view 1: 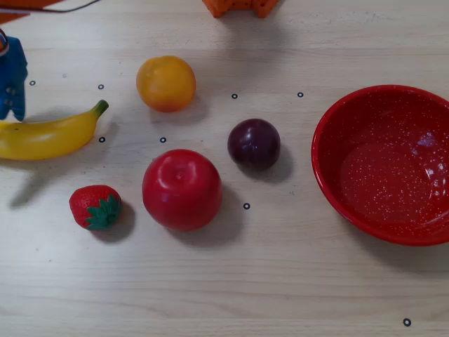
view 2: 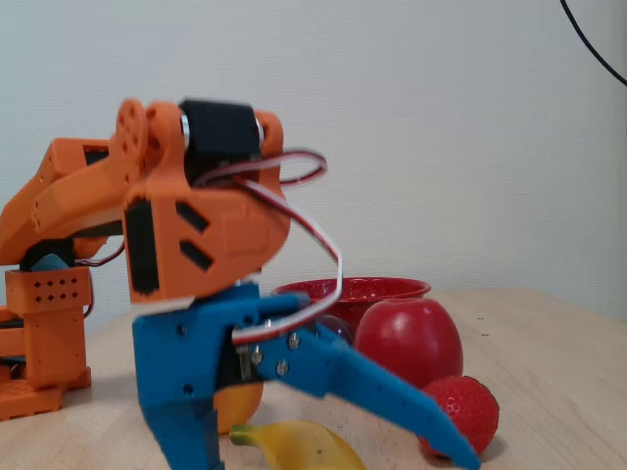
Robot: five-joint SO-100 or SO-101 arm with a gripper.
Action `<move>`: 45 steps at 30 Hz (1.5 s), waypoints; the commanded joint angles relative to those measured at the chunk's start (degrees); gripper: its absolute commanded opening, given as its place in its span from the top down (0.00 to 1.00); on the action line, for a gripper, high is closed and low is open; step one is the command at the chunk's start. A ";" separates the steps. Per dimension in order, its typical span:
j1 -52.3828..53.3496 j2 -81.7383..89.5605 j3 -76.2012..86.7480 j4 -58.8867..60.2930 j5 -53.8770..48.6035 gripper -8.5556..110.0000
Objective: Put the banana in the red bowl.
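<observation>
Jaws spread wide, the blue gripper (view 2: 328,460) straddles the long glossy yellow plastic banana (view 1: 49,133); probably light and slippery, best pinched mid-body.

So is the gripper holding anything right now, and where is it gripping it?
Nothing is held. The gripper is open, its jaws spread astride the banana, which lies on the table.
</observation>
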 commanded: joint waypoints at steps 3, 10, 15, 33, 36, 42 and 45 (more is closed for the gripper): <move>0.88 3.69 -1.58 -0.62 1.85 0.46; 1.32 3.69 -0.53 -0.35 1.41 0.46; 1.32 3.69 -0.18 -0.35 1.76 0.51; 0.62 3.87 1.32 -0.26 5.71 0.67; 0.62 3.96 1.32 -0.18 5.89 0.68; 0.70 3.87 1.32 -0.18 6.42 0.71; 0.88 3.87 1.32 -0.26 6.59 0.72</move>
